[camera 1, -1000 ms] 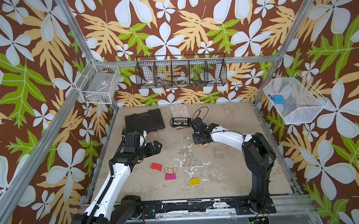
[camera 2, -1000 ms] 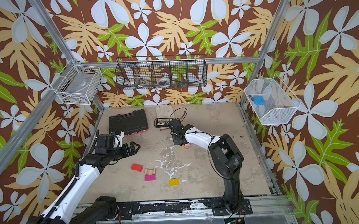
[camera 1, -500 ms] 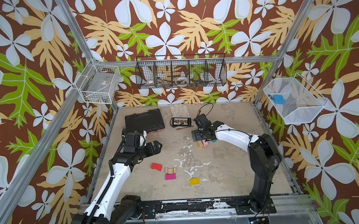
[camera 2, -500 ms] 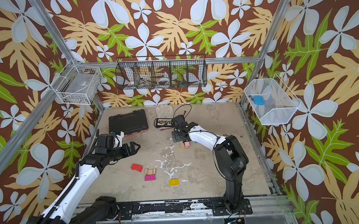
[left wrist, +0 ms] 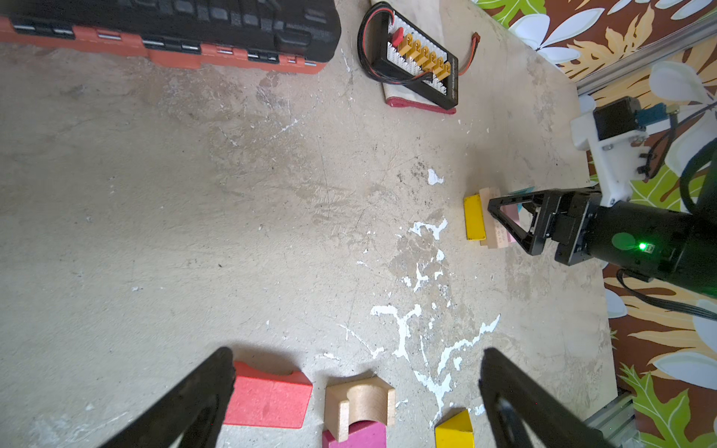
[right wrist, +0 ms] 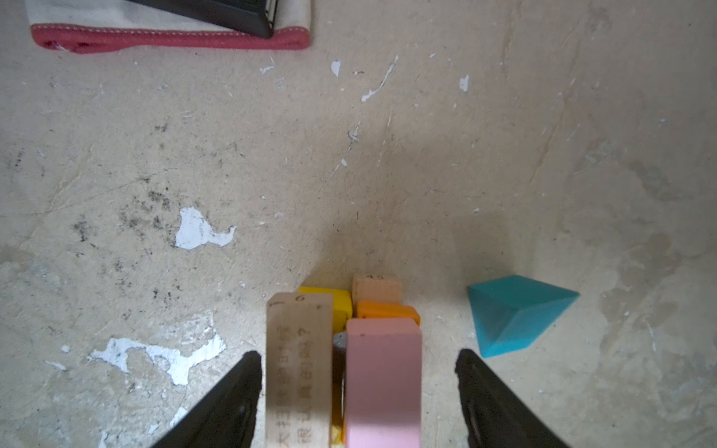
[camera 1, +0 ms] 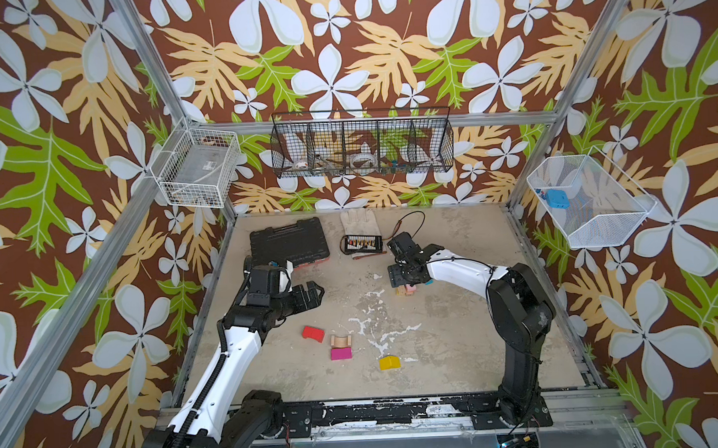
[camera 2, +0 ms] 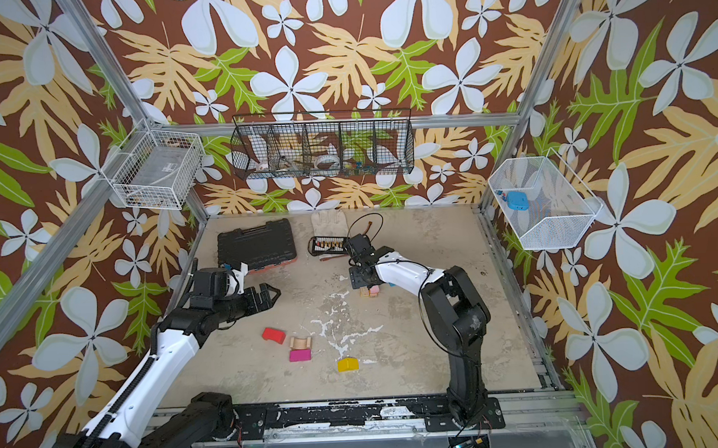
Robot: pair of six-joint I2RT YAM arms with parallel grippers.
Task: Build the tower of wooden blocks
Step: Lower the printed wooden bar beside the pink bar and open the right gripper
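Right hand (right wrist: 357, 355): jaws wider than one second ago; now open astride tower (right wrist: 382, 380), not clamped. Teal wedge (right wrist: 516, 314) on surface (camera 1: 438, 354) just outside one finger, long axis skewed to closing line; this hand nearer. Left hand (left wrist: 357, 356) open, near red block (camera 1: 313, 333), magenta block (camera 1: 340, 353), yellow block (camera 1: 389, 362). Surface worn, beige; floral walls (camera 1: 341, 47), wire baskets (camera 1: 362, 150), black tool case (camera 1: 289, 240) at rear.

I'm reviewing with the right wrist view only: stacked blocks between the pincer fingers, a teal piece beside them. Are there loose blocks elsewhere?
Observer: Four, near the front: red block, arch, magenta block, yellow block.
Operator: And the other arm?
Observer: The left pincer hangs open and empty near the red block.
Operator: Other clutter?
Observer: A black case at the back left.
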